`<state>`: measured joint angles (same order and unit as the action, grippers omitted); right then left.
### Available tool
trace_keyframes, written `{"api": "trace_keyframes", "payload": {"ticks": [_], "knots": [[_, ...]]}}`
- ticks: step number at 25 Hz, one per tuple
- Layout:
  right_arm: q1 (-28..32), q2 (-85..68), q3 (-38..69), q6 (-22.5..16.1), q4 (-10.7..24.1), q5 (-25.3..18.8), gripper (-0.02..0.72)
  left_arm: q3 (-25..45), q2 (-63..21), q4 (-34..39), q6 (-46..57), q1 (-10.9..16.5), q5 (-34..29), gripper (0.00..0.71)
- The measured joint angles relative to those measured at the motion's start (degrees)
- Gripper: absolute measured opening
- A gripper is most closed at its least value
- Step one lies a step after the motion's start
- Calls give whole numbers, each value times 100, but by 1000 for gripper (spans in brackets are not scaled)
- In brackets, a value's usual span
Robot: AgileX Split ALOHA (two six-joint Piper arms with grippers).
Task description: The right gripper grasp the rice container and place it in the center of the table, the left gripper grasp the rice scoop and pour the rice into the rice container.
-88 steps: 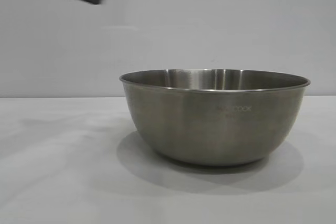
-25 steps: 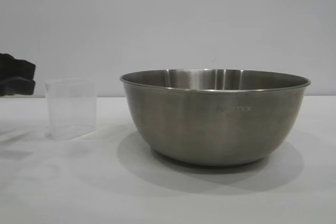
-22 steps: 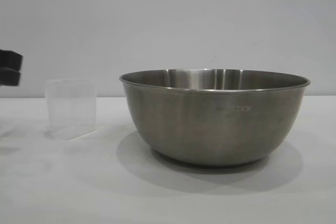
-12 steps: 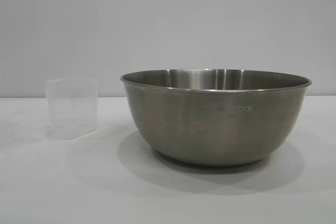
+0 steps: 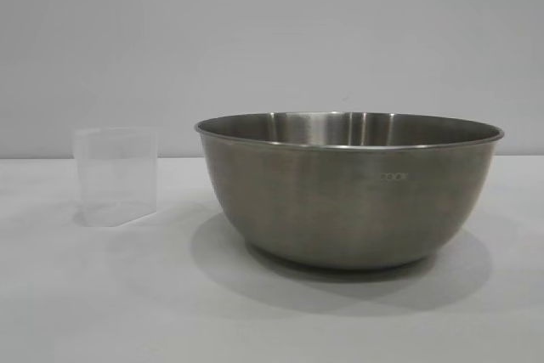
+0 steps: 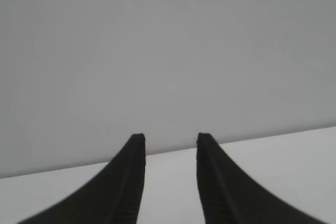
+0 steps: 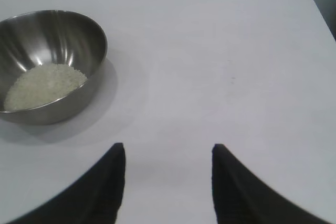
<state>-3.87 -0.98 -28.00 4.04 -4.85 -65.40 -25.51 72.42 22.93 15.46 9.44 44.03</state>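
Rice (image 7: 44,85), a loose off-white heap, lies in the large round brushed-steel rice container (image 5: 348,189) on the plain white table (image 5: 102,295). Small clear plastic rice scoop (image 5: 116,176) stands upright beside it, apart. Left gripper (image 6: 168,145) partly spread, holding nothing, facing the grey wall (image 6: 168,51). Right gripper (image 7: 168,156) half-spread, empty, over bare table.

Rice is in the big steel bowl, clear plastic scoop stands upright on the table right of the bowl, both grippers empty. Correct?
One thing is off: the side. In the exterior view the small clear plastic scoop stands upright on the white table left of the large brushed steel bowl, not right. Rice is in the bowl, and the left gripper and right gripper are empty.
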Motion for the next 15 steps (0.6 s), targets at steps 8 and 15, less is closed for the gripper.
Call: {"api": "trace_keyframes", "payload": {"ticks": [8,15], "knots": [[-30,0,0,0,0,0,360,21,-2489,2552,2382,0,-2167,195],[-30,0,0,-3,-10,0,360,43,-3783,5223,4906,3,-2396,195]]}}
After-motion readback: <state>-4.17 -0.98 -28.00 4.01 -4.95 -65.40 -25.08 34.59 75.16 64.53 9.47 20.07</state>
